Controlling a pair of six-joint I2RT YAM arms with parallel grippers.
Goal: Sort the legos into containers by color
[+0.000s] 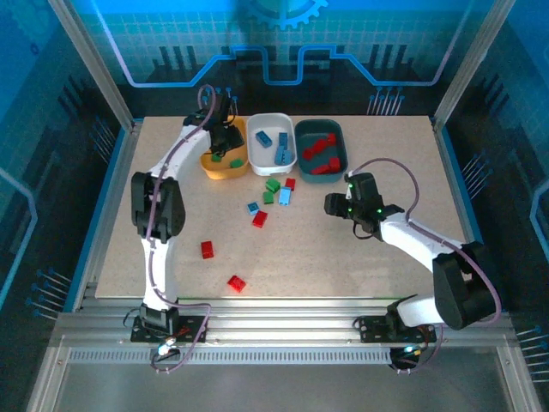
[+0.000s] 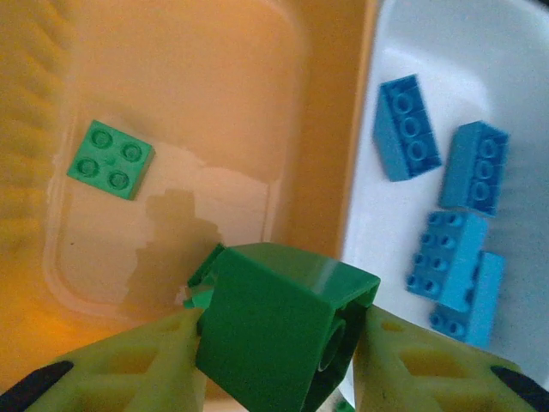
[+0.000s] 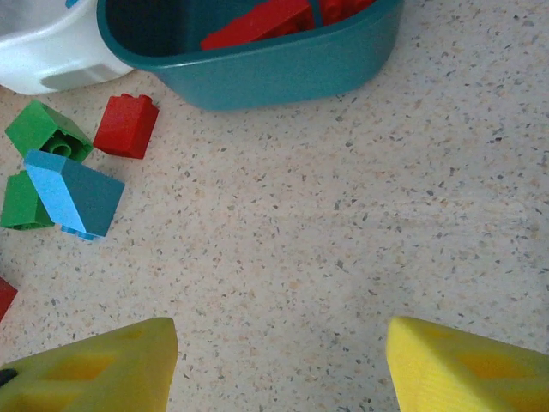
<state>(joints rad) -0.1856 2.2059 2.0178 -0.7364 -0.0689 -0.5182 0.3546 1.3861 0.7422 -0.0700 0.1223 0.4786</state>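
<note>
Left gripper [image 2: 276, 365] clamped on a green brick [image 2: 266, 309], hanging over the orange-yellow tray [image 2: 326, 129] just left of the white tray [image 2: 403, 51]. Right gripper [image 3: 279, 343] spread wide, holding nothing, low over bare table [image 3: 343, 215], nearside-right of the white tray.

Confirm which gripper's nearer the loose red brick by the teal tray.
Right. The right gripper hangs open just right of the red brick; left gripper is over the orange tray, holding a green brick.
</note>
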